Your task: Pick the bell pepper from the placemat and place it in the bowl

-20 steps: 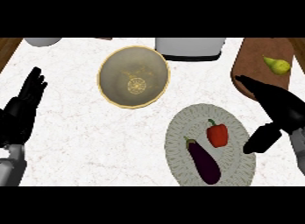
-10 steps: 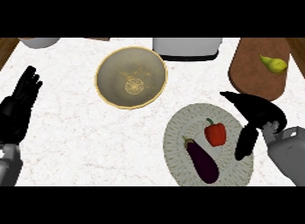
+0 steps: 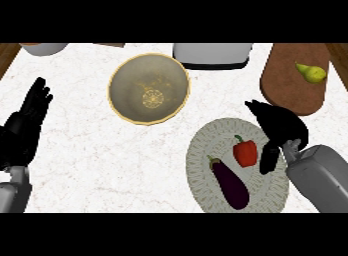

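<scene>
White marbled surface [image 3: 96, 165], seen from above, with the round grey-green woven placemat [image 3: 206, 185] taken as landmark.

Red bell pepper [image 3: 245, 152] with green stem: lay on the placemat, right of its centre, not lifted.

Dark purple aubergine [image 3: 229, 182]: lay on the placemat, just left of and below the pepper, slanting toward the mat's lower edge, apart from the pepper.

Beige round bowl [image 3: 149, 88] with yellow rim and a pale pattern inside: stood up and to the left of the placemat, close to it but not touching.

Brown wooden cutting board [image 3: 288, 85]: lay above the placemat's right side, carrying a yellow-green pear [image 3: 311, 73] near its upper end.

White boxy appliance [image 3: 211, 54]: stood above the placemat, at the far edge, between bowl and board. A grey round vessel [image 3: 44, 48] showed partly at the far left corner.

Right hand [image 3: 279, 131]: hung over the placemat's right edge, just beside the pepper, fingers spread and thumb pointing down along the pepper's right side; contact with the pepper could not be told.

Left hand [image 3: 22, 130]: rested well left of the placemat, fingers straight and up, holding nothing.
</scene>
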You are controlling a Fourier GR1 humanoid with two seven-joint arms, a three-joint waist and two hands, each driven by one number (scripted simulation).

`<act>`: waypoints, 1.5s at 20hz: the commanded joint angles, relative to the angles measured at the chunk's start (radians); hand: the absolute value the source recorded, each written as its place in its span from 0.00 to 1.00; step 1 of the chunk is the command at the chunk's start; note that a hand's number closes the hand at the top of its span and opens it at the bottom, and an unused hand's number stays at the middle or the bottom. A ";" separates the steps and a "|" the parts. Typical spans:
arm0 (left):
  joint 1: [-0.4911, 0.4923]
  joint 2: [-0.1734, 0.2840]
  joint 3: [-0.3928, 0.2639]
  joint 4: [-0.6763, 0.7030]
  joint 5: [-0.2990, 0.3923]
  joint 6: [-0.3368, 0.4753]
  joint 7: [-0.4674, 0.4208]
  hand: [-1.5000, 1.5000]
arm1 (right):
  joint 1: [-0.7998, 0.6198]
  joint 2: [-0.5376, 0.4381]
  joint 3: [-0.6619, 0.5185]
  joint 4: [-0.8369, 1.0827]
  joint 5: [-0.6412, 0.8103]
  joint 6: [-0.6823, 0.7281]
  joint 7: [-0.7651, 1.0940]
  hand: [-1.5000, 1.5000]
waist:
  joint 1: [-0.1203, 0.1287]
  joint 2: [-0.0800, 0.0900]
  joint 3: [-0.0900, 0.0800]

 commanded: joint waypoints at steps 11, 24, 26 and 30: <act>0.011 -0.013 0.093 -0.010 -0.010 -0.088 -0.001 0.50 | 0.139 0.143 -0.038 0.115 0.211 -0.028 -0.106 0.00 | -0.002 0.000 0.000; 0.087 -0.080 0.085 -0.096 -0.088 -0.098 0.012 0.50 | 0.124 0.228 -0.161 0.285 0.339 -0.076 -0.234 0.00 | 0.001 -0.001 0.000; -0.031 -0.069 0.120 0.022 -0.073 -0.106 0.013 0.50 | 0.049 0.263 -0.186 0.322 0.295 0.031 -0.221 1.00 | -0.002 0.000 0.000; 0.010 -0.082 0.117 -0.017 -0.089 -0.111 0.016 0.50 | 0.062 0.281 -0.172 0.401 0.356 -0.084 -0.359 1.00 | 0.000 0.000 0.000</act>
